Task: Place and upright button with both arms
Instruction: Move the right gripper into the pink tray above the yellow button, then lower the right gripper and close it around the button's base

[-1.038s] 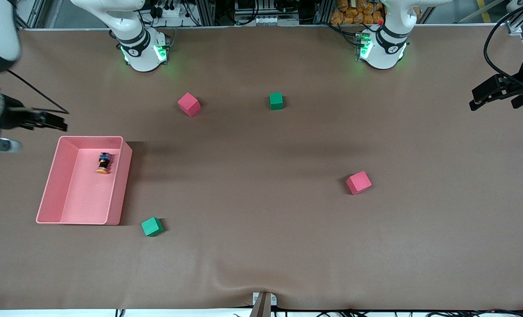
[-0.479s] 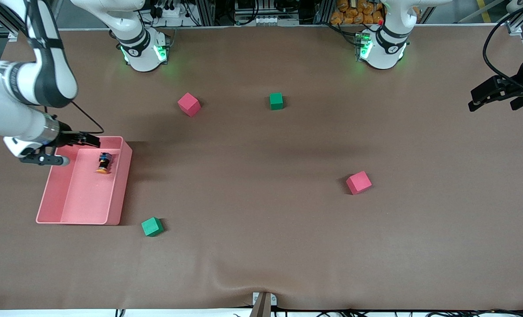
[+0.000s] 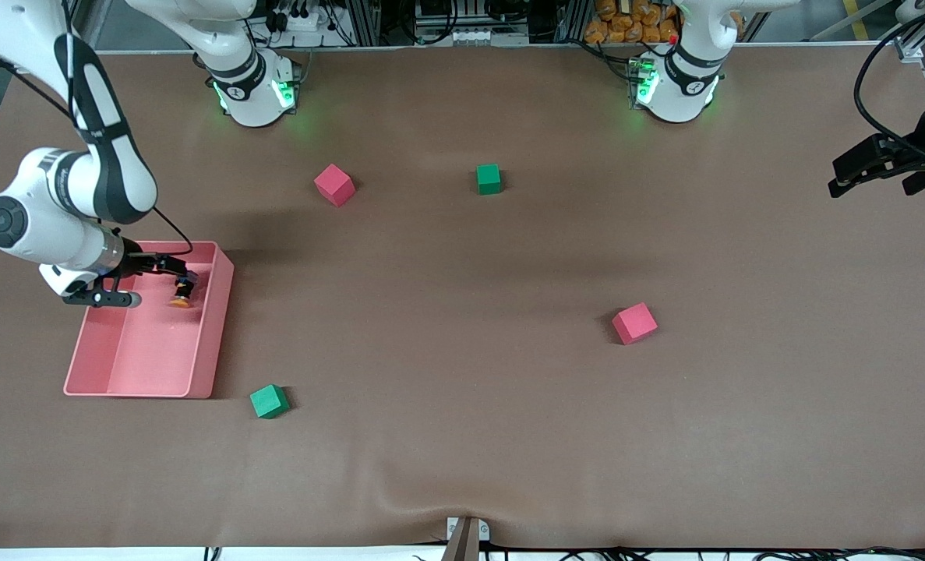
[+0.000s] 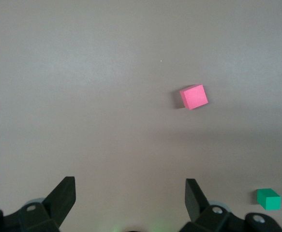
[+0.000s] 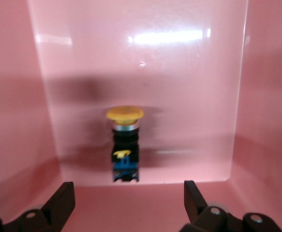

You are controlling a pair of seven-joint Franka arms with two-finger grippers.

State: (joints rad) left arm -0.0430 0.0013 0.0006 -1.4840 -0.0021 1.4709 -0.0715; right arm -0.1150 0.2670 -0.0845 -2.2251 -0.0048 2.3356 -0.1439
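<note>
Since the earlier frame the right pincer (image 3: 184, 274), spread, has swung from the left edge onto the button (image 3: 182, 293) lying cap-toward-camera in the pink tray (image 3: 205, 351); the left pincer (image 3: 840, 178), spread, waits far right.

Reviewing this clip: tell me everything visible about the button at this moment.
The button is a tiny push-button switch with a round orange cap, a silvery ring under it, a black cylindrical body and a blue base. It lies on its side on the floor of the pink tray, near the tray's end closest to the robot bases, cap pointing toward the front camera. Nothing grips it: the right end effector hangs over it, fingers open.
</note>
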